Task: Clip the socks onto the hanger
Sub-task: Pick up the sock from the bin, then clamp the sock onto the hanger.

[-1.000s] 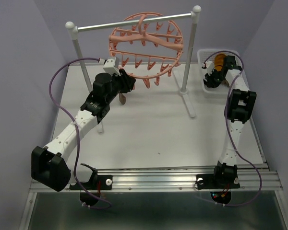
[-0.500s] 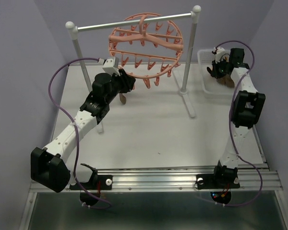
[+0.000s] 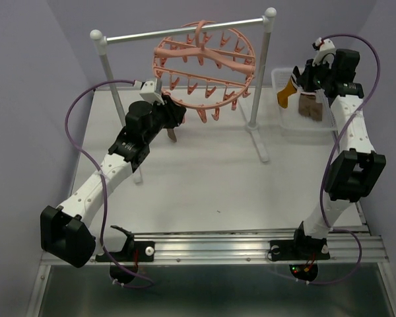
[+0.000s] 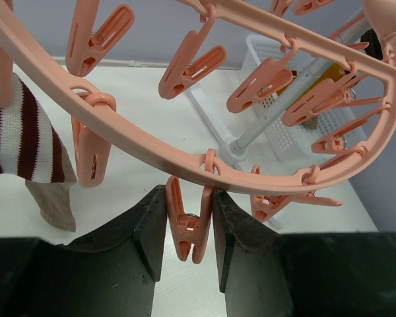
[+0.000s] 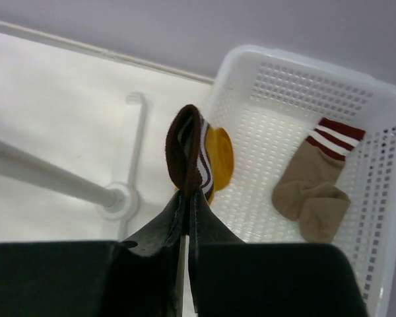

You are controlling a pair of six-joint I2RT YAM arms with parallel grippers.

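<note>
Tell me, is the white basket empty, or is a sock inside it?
Not empty: one tan sock with a red-and-white cuff lies on the floor of the basket.

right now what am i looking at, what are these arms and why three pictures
Two robot arms with two-finger grippers are bolted at the near edge of a table. The wide picture looks down from above and behind; the other two come from wrist cameras. A pink hanger hangs on a rail stand, a first sock hanging from it. The left gripper pinches one clip. The right gripper holds a second sock by its cuff above a white basket, where a third sock lies.
</note>
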